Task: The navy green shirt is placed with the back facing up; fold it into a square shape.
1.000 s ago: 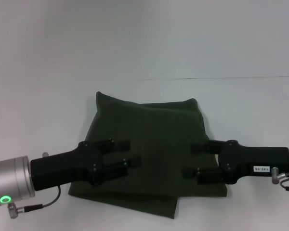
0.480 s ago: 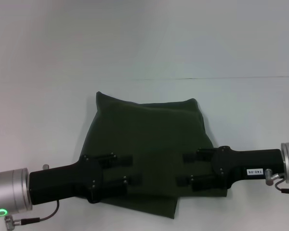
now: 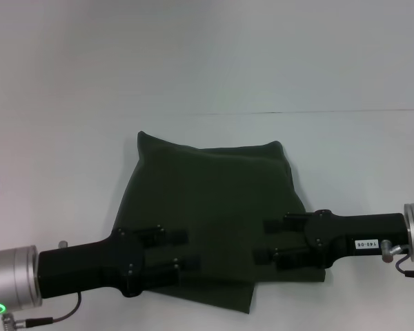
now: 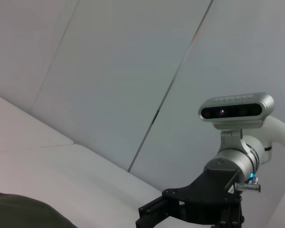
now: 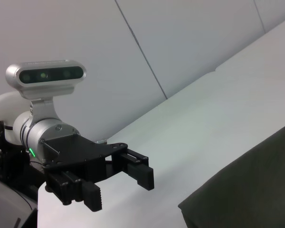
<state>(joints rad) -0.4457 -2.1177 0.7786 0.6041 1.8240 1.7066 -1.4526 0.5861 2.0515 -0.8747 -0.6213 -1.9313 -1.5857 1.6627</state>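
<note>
White table [image 3: 69,158], shirt [image 3: 214,200] under both claws

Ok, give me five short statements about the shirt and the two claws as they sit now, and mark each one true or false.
1. The navy green shirt lies folded into a compact, roughly square bundle on the white table. True.
2. Pale lettering shows on the shirt's upper face. False: the face in view is plain dark green.
3. The left claw is over the shirt's near left part. True.
4. The right claw is parked off the cloth, far to the side. False: it is over the shirt's near right part, pointing inward at the left claw.
5. Both claws are shut on a lifted edge of cloth. False: each shows two fingers set apart, and the shirt lies flat.
</note>
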